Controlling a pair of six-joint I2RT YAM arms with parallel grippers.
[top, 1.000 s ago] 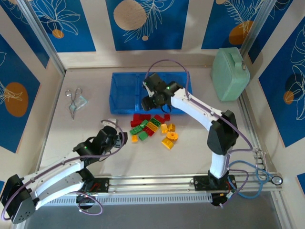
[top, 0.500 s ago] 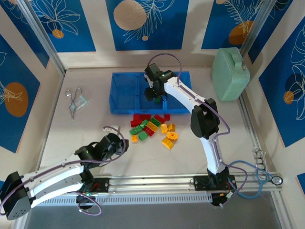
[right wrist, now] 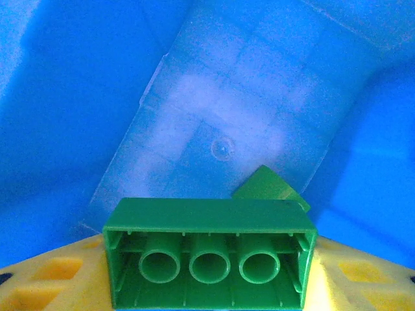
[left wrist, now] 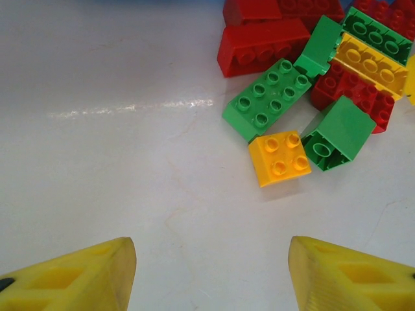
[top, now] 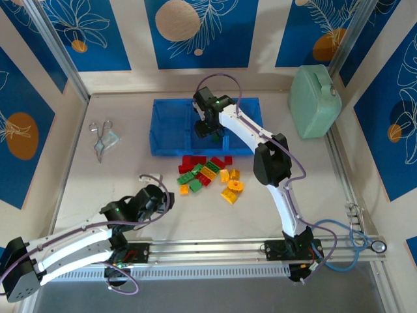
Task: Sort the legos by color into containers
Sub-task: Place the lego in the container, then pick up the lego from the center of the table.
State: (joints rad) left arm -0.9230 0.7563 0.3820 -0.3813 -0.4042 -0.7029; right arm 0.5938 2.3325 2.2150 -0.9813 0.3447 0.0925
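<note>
A loose pile of red, green and yellow-orange legos point(top: 207, 173) lies on the table just in front of the blue three-compartment tray point(top: 171, 130). One green brick point(right wrist: 207, 256), hollow underside showing, hangs gripped over the middle compartment, where another green piece point(right wrist: 269, 188) lies

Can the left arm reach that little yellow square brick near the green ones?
Probably yes. The left gripper is open, and the small yellow brick lies just ahead with only bare table between. Two green bricks crowd its far side, so they might get nudged.
</note>
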